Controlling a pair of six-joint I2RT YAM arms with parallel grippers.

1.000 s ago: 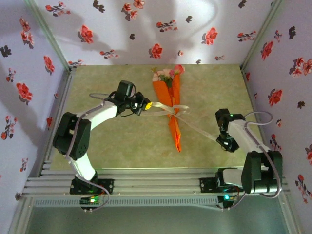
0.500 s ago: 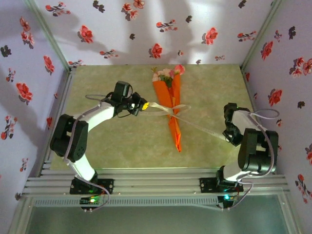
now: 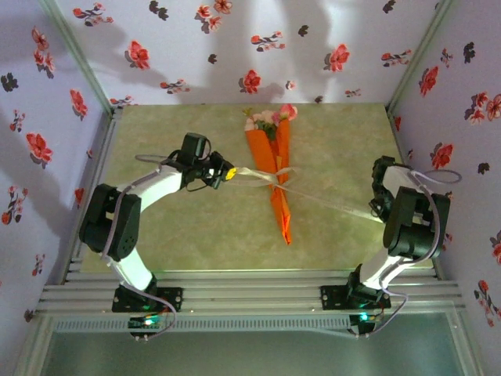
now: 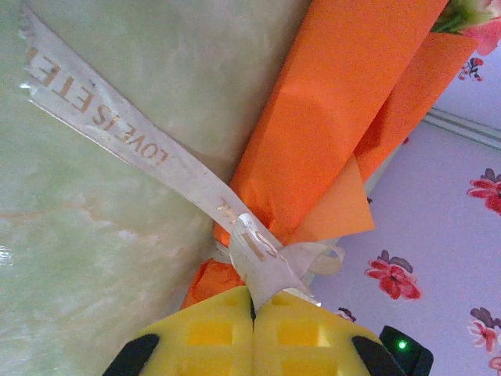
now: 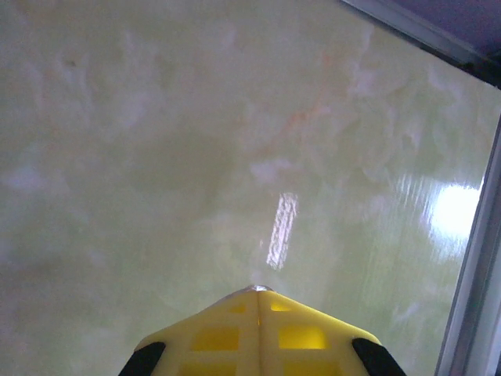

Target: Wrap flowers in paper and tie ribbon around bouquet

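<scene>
As the right gripper [image 5: 254,291], clamped on the ribbon [image 4: 141,145], swings farther from the bouquet [image 3: 270,149], the left gripper [image 4: 252,301] pinches a bow loop beside it, so the knot [image 4: 254,247] tightens.

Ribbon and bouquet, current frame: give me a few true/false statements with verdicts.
1. The ribbon is looped around the bouquet. True.
2. The left gripper hangs open beside the ribbon. False: its fingers are shut on the ribbon, right next to the loop.
3. The bouquet's blooms point toward the arm bases. False: they point to the far wall, and the narrow tip points toward the bases.
4. The ribbon has lettering printed on it. True, readable in the left wrist view.
5. The right gripper is shut. True.
</scene>
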